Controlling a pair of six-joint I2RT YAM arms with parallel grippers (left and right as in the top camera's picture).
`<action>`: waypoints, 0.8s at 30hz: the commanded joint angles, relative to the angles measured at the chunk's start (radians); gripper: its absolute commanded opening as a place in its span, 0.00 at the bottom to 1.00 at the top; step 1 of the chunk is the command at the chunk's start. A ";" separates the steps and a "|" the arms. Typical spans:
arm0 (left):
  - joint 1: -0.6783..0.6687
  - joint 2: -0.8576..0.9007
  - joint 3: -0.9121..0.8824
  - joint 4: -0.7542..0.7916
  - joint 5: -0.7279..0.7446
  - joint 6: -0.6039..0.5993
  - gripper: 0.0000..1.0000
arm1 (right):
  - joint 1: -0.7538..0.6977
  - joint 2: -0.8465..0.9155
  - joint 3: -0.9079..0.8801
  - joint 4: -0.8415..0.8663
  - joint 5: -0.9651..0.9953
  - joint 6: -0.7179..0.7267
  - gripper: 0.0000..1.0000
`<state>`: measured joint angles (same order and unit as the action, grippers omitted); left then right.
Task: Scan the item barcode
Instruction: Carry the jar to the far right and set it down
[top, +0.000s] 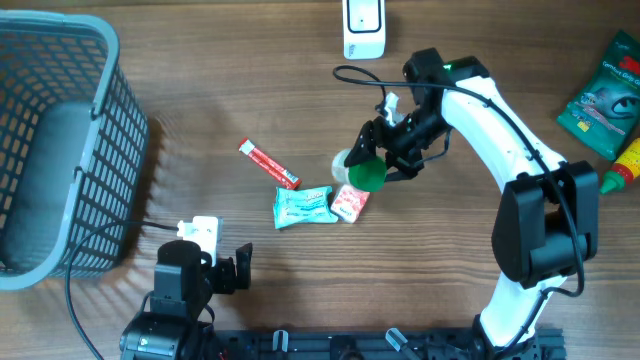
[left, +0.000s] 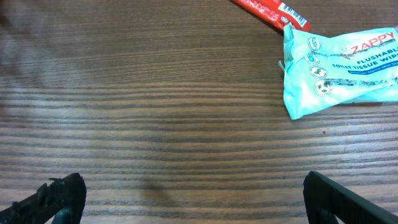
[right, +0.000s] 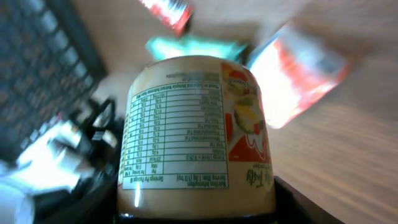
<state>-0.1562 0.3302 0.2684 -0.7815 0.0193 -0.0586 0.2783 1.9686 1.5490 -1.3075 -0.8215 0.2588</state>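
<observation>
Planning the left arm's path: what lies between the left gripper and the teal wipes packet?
Only bare wooden table, as the left wrist view shows, between the left gripper and the teal wipes packet.

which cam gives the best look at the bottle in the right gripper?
Right wrist: the bottle fills the frame with its nutrition table facing the lens, though slightly soft. Overhead shows only its green cap and a sliver of body in the right gripper. Left wrist misses it entirely.

Overhead faces down; close left wrist shares the wipes packet (top: 303, 205).
</observation>
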 joint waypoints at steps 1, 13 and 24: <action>-0.005 -0.001 -0.001 0.002 -0.010 -0.002 1.00 | -0.007 -0.016 0.015 -0.093 -0.175 -0.192 0.41; -0.005 -0.001 -0.001 0.002 -0.010 -0.002 1.00 | -0.008 -0.016 0.015 -0.214 -0.166 -0.416 0.38; -0.005 -0.001 -0.001 0.002 -0.010 -0.002 1.00 | -0.008 -0.016 0.015 0.438 0.399 0.045 0.36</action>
<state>-0.1562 0.3302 0.2684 -0.7815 0.0193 -0.0586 0.2764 1.9686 1.5494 -0.9779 -0.6701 0.1234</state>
